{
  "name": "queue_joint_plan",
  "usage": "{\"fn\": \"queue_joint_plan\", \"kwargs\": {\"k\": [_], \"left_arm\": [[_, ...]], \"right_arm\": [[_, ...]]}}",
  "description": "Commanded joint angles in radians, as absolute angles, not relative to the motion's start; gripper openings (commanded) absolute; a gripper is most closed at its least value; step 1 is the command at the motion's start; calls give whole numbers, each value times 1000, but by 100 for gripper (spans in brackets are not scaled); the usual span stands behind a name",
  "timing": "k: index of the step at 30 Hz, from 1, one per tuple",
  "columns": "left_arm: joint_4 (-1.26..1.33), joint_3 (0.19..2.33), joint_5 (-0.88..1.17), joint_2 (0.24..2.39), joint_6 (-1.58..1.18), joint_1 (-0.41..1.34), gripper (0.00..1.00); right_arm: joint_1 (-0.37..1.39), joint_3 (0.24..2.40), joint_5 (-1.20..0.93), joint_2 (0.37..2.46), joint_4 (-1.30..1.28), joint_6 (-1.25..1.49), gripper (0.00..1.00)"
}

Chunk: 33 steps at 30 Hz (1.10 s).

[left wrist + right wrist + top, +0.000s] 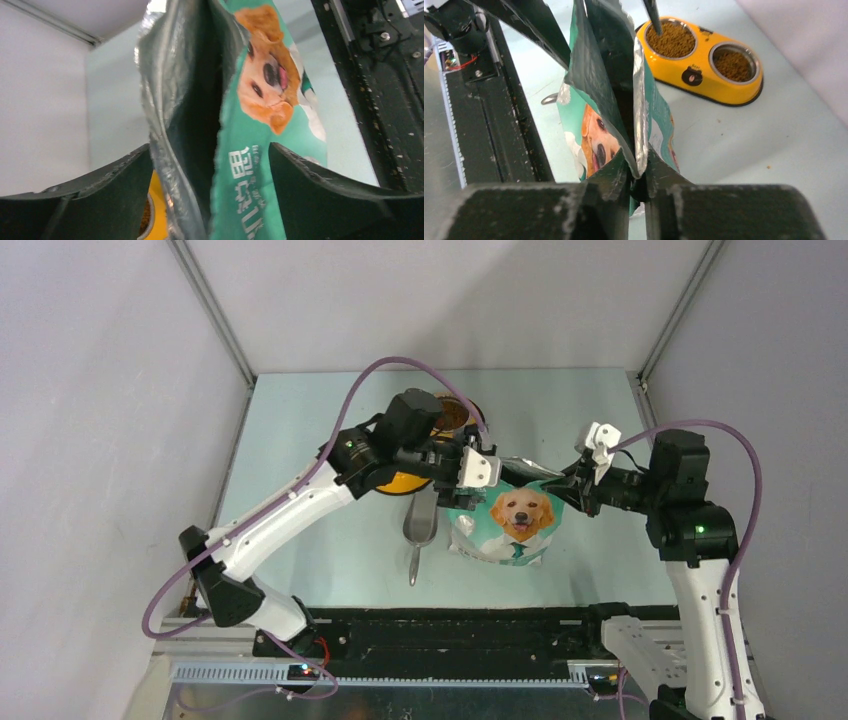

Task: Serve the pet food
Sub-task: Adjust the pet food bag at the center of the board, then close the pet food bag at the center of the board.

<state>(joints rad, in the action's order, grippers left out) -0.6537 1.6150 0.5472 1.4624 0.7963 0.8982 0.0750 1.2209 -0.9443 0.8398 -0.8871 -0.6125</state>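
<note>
The right gripper [636, 172] was clenched on the right-hand end of the bag's [510, 525] torn mouth. It pinched the foil and the printed face together and held the bag upright on the table [300, 420]. The left gripper [209, 150] stood released at the other end, its fingers [320, 195] straddling the mouth with a gap showing on either side. The pet food [676, 40] lay heaped in both cups of the yellow feeder [724, 95], just behind the bag, and the scoop [420, 528] lay on the table beside the bag with nothing holding it. To my eye the serving looked all but done, and the step in hand was managing the bag's mouth — I could not tell whether the left claw meant to take hold or back away. If it was to grip, it would do best to centre both walls between its pads, bite below the ragged tear and close gently, since thin foil slips and crumples. The right hold ought to be firm meanwhile — an uneven tug could tip the bag toward the feeder. The bag's inside was dark, so I could not see what it held.
</note>
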Motion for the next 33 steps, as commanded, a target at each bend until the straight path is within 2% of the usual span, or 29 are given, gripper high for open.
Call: {"fn": "queue_joint_plan", "kwargs": {"k": [1, 3, 5, 6, 7, 9, 16, 26, 28, 29, 30, 33], "left_arm": [[-792, 1691, 537, 1492, 908, 915, 82], [-819, 1700, 523, 1497, 933, 924, 50], [-833, 1702, 507, 1494, 951, 931, 33], [-833, 1701, 494, 1490, 958, 933, 15], [-831, 1699, 488, 1483, 956, 934, 6], [-831, 1696, 463, 1472, 960, 935, 1], [-849, 1730, 461, 1469, 960, 938, 0], [-874, 1747, 515, 1466, 964, 937, 0], [-877, 1746, 520, 1464, 969, 938, 0], [-878, 1746, 521, 1463, 968, 938, 0], [-879, 1746, 522, 1463, 971, 938, 0], [-883, 1745, 522, 1458, 975, 938, 0]], "right_arm": [[73, 1274, -967, 780, -747, -607, 21], [73, 1274, -964, 778, -762, -625, 25], [73, 1275, -963, 781, -786, -650, 29], [74, 1275, -965, 784, -805, -671, 30], [73, 1275, -972, 785, -855, -731, 32], [74, 1275, -982, 791, -934, -837, 34], [87, 1275, -1028, 793, -1062, -1031, 35], [121, 1275, -1099, 795, -1056, -1072, 31], [128, 1276, -1108, 794, -1059, -1072, 24], [137, 1275, -1104, 794, -1058, -1066, 8], [142, 1275, -1097, 795, -1057, -1062, 3], [170, 1290, -1052, 804, -1070, -1036, 0]]}}
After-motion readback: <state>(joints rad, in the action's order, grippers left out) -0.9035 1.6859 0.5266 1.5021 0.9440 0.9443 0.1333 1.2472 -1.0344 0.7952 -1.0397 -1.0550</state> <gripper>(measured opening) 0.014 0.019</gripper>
